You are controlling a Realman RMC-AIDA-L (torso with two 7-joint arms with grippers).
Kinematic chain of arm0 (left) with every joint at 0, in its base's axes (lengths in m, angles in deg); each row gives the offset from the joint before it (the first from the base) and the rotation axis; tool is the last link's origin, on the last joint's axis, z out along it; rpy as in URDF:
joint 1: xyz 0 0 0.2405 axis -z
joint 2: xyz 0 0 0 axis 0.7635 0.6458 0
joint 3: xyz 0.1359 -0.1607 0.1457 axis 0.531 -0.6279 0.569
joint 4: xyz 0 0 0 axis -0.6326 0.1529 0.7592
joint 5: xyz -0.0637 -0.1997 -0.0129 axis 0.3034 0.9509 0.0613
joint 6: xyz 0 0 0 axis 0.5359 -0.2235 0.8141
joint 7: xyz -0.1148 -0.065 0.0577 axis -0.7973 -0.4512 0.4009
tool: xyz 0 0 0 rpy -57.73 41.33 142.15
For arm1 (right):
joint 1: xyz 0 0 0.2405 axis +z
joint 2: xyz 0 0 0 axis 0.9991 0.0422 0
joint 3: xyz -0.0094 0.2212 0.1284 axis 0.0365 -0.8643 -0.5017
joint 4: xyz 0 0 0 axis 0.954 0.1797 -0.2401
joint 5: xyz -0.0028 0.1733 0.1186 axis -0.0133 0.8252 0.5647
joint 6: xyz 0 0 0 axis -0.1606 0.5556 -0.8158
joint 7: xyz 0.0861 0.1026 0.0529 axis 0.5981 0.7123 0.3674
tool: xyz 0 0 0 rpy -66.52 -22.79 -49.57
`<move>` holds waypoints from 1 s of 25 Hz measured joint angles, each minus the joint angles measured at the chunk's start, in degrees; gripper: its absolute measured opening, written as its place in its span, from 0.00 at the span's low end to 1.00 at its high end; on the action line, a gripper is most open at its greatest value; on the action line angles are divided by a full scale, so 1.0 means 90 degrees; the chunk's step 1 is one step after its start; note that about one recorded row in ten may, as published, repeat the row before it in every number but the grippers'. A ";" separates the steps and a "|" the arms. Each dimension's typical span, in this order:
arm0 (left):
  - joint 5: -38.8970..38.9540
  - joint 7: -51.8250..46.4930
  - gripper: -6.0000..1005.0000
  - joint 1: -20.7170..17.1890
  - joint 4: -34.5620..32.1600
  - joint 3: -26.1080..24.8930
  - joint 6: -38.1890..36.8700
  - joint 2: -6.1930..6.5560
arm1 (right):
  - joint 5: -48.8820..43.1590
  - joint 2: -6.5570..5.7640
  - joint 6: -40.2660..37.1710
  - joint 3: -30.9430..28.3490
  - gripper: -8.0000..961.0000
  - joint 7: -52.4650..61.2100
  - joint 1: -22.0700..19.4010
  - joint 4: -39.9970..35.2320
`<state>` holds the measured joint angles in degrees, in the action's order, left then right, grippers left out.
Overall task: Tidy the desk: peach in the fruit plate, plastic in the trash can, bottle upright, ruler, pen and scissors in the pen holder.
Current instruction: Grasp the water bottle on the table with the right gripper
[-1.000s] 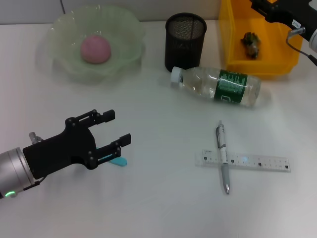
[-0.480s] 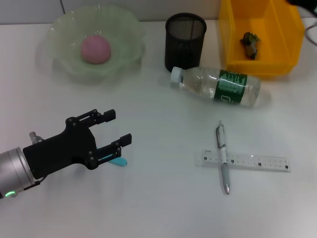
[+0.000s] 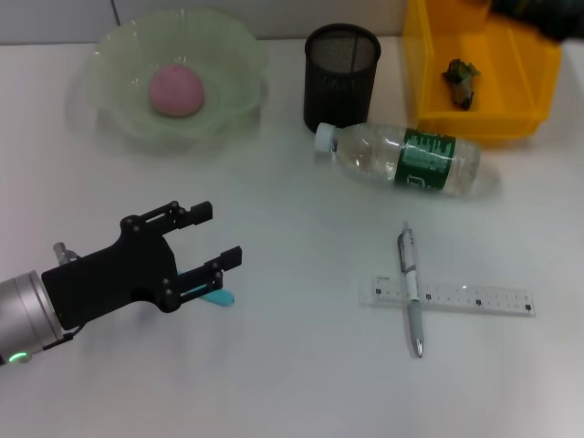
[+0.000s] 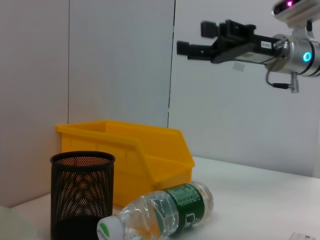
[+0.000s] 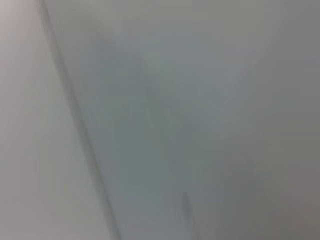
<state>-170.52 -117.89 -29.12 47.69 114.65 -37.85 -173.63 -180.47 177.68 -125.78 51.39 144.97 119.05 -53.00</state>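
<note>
The pink peach (image 3: 176, 89) lies in the pale green fruit plate (image 3: 108, 109) at the back left of the desk (image 3: 301, 374). A small crumpled piece of plastic (image 3: 461, 79) sits inside the yellow trash can (image 3: 511, 123). The bottle (image 3: 401, 160) lies on its side in front of the black mesh pen holder (image 3: 341, 73). The pen (image 3: 411, 292) lies crossed over the clear ruler (image 3: 474, 298). My left gripper (image 3: 217, 234) is open low over the scissors (image 3: 219, 296), of which only a cyan tip shows. In the left wrist view my right gripper (image 4: 192, 37) hangs open and empty, high above the trash can (image 4: 150, 155).
The left wrist view also has the pen holder (image 4: 82, 195) and the lying bottle (image 4: 160, 212) in front of a grey wall. A dark part of my right arm (image 3: 538, 14) shows at the head view's top right corner. The right wrist view is a grey blur.
My right arm has lifted away from over the trash can towards the top right corner of the head view. The left arm and the desk items have not moved.
</note>
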 joint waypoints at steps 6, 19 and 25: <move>-0.0004 0.0002 0.69 0.0000 -0.0002 0.0004 -0.0003 0.0002 | -0.2292 -0.0140 -0.0298 0.0301 0.85 0.1564 0.0576 -0.1040; 0.0000 -0.0034 0.69 0.0000 0.0004 -0.0009 -0.0002 0.0001 | -0.5128 -0.0305 -0.0358 0.1420 0.86 0.2927 0.1927 -0.1070; 0.0004 -0.0043 0.69 0.0000 0.0004 -0.0016 0.0001 0.0001 | -0.5671 -0.0166 -0.0002 0.2277 0.86 0.3218 0.2075 -0.1036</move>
<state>-170.49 -118.27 -29.13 47.73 114.50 -37.84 -173.62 -231.51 176.19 -125.80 71.89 173.93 137.72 -62.32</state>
